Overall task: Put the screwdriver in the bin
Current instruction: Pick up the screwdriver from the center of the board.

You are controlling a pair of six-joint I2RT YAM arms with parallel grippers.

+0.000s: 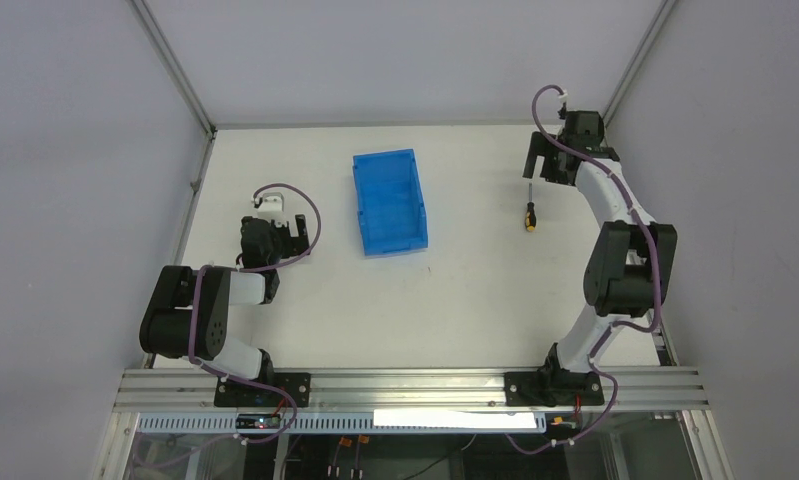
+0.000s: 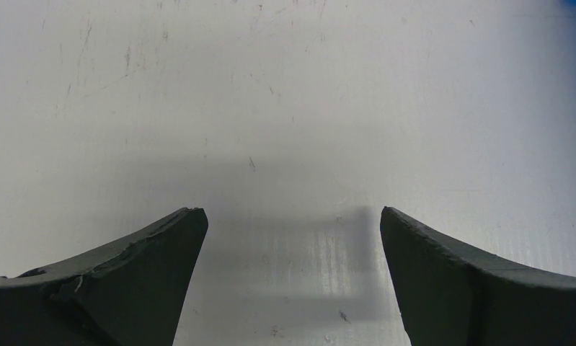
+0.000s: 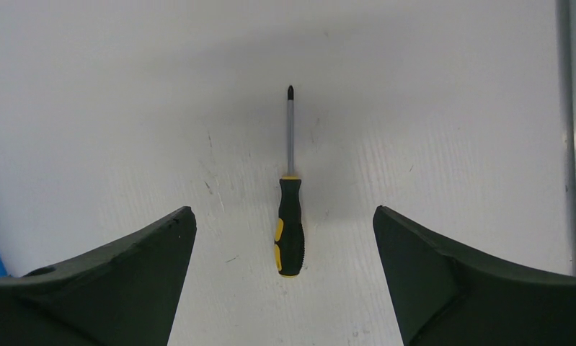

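Step in hand: pre-grasp on the screwdriver [image 1: 529, 215]; nothing has been picked yet.

- It lies flat on the surface [image 1: 475, 300], right of centre in the top view, shaft toward the top of the frame and handle toward the bottom. It is well apart from the bin [image 1: 387, 202], which sits upper centre and is empty.
- Right end effector [image 1: 538, 172] is released, jaws spread wide and holding nothing. It hangs at the upper right of the top view, just past the shaft tip.
- In the right wrist view the black and yellow handle is at lower centre, between the two fingers [image 3: 126, 274] with clear gaps on both sides and no contact. The line-up looks good. How high you are above the surface, I can't tell.
- Left end effector [image 2: 290, 216] is also released, with only bare surface between its jaws. It is parked at the left of the top view, beside the bin but not touching it. A blue sliver shows in the top right corner of its wrist view.

Next move, my read:
- Drop the right end effector straight down and keep the handle centred.
- Clench across the handle, not the thin shaft, which would likely slip or pivot.
- Let both fingers meet the handle together so the round grip doesn't roll away.
- Lift clear of the surface and carry it toward frame left until you are over the bin's open top.
- Clear the near wall before you let go.
- The left arm isn't needed; leave it out of the path.
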